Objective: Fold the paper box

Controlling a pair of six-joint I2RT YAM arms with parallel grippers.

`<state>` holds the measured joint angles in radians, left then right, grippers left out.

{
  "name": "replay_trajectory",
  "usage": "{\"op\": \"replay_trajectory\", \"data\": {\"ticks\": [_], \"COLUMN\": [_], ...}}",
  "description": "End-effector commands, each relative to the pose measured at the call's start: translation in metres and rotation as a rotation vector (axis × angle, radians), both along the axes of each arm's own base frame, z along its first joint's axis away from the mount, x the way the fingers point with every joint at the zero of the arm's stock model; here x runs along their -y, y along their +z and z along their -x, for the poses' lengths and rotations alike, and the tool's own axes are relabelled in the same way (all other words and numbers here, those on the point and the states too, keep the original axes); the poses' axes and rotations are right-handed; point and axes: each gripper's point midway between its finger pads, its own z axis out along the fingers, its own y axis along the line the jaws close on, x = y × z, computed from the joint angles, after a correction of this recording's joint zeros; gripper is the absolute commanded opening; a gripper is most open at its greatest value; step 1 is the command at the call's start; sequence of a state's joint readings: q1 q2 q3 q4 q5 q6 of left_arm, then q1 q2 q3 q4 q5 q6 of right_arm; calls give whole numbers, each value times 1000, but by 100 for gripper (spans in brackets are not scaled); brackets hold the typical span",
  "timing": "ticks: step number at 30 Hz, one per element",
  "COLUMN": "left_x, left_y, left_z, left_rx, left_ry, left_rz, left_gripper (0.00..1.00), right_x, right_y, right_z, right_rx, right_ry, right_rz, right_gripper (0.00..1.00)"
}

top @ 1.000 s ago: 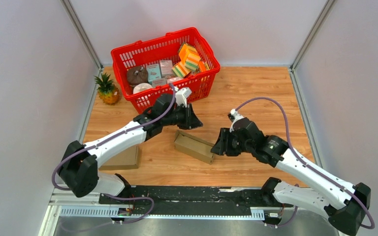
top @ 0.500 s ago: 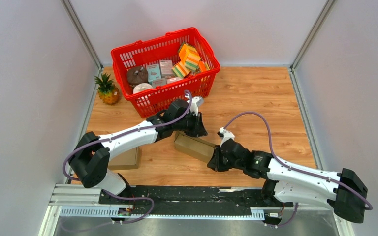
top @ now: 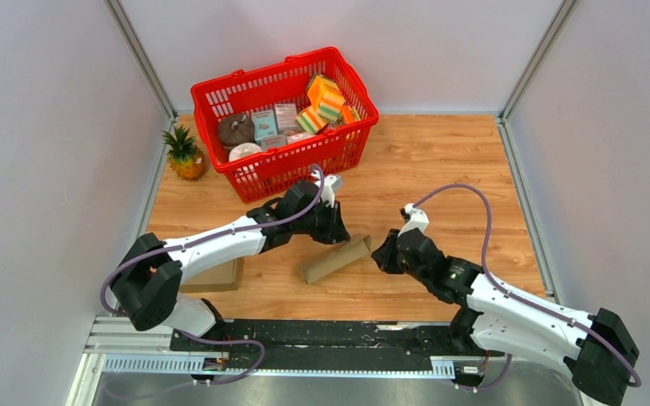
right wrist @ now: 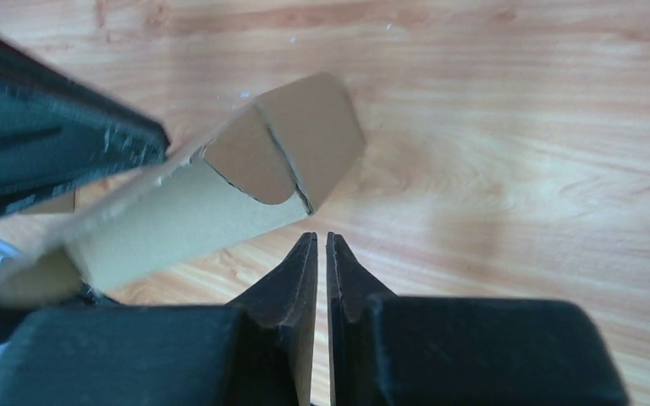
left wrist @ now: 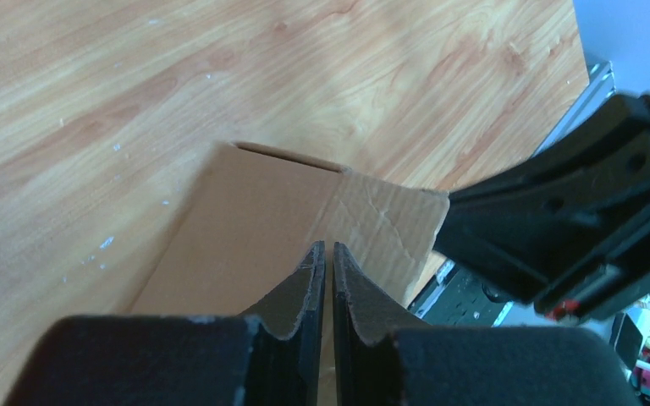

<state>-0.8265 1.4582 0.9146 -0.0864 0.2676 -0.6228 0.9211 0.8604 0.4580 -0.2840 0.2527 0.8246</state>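
Since the last frame the paper box (top: pixel 336 258) had swung round, lying slantwise mid-table between the arms. Right gripper (right wrist: pixel 322 241) was pinched nearly closed on nothing, tips just off the box's right end. Left gripper (left wrist: pixel 327 248), likewise closed and empty, sat over its far edge, red basket (top: pixel 305 161) beyond.

Bright, even overhead light casts soft shadows on the table (right wrist: pixel 508 169). Wrist views blur the near jaws; wood shows mild glare.
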Motion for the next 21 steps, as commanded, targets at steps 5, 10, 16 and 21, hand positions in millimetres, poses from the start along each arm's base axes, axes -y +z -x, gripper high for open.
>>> {"op": "replay_trajectory", "data": {"ticks": [5,10,16,21], "left_x": [-8,-8,-15,-30], "left_y": [28,34,23,18], "left_z": [3,-3,-5,-5], "left_rx": [65,87,89,109], "left_ry": [17,19,28,56], "left_rz": [14,-13,-74,-120], "left_gripper": [15,15,19,19], "right_x": [6,-3,49,44], "right_y": [18,18,-13,-18], "right_z": [-16,-2,6,17], "right_rx": [0,-81,-185,-171], "right_ry": [-11,44,-48,1], "right_rz": [1,-14,245,147], "right_gripper": [13,14,31,41]}}
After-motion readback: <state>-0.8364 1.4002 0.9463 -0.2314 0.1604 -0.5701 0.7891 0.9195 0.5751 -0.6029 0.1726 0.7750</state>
